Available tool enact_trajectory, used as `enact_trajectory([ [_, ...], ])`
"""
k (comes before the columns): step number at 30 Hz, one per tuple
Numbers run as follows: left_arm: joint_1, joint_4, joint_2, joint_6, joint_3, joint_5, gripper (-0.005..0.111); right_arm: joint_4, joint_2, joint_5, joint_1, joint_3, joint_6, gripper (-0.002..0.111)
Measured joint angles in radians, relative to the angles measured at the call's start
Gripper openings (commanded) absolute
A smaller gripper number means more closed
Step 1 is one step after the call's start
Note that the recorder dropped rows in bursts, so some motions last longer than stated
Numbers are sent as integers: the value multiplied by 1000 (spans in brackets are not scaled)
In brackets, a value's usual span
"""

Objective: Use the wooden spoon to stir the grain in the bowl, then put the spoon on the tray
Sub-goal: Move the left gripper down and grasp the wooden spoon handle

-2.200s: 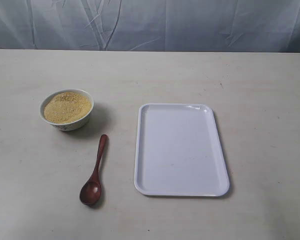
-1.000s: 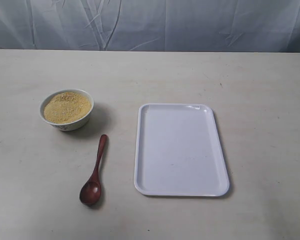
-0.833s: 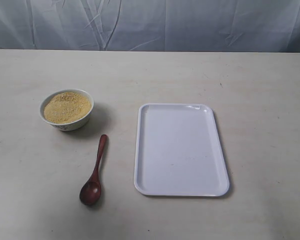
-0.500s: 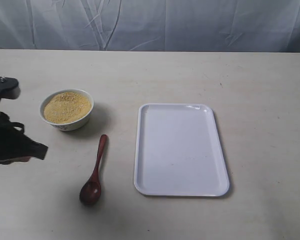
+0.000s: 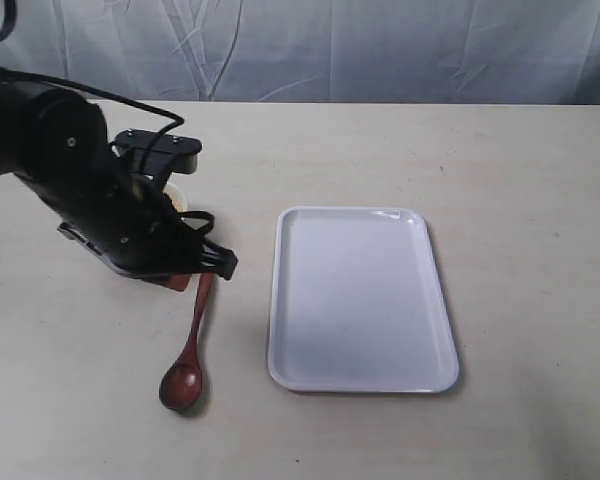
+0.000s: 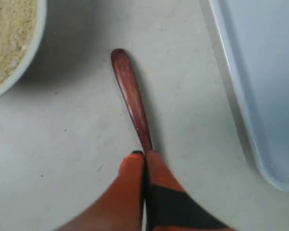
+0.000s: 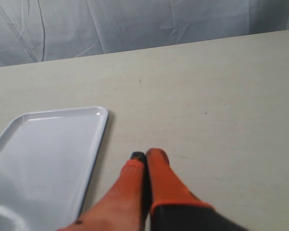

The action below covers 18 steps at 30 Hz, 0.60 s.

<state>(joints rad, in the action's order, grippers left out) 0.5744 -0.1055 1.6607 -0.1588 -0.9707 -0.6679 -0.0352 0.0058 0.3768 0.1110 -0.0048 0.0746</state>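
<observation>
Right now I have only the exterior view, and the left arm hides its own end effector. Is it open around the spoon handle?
Observer: No. The left wrist view shows the left end effector shut, fingers pressed together, tips over the spoon handle.
Operator: The arm also covers most of the bowl. Where is it relative to the handle?
Observer: The bowl sits off to one side of the handle's end, apart from it, with grain inside.
Operator: I can't see the right end effector at all.
Observer: The right end effector is also shut, over bare table beside the tray.
</observation>
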Motion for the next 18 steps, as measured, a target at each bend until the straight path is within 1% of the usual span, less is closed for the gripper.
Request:
enact_trajectory([
  [3, 0, -17, 59, -8, -28, 4, 9, 0, 0, 0, 0, 0, 0, 2],
  [8, 0, -10, 117, -11, -32, 16, 35, 0, 0, 0, 0, 0, 0, 2],
  [10, 0, -10, 127, -11, -32, 28, 41, 0, 0, 0, 0, 0, 0, 2],
  [12, 0, -12, 140, -13, -32, 44, 43, 0, 0, 0, 0, 0, 0, 2],
  [18, 0, -12, 180, -13, -32, 89, 42, 0, 0, 0, 0, 0, 0, 2],
])
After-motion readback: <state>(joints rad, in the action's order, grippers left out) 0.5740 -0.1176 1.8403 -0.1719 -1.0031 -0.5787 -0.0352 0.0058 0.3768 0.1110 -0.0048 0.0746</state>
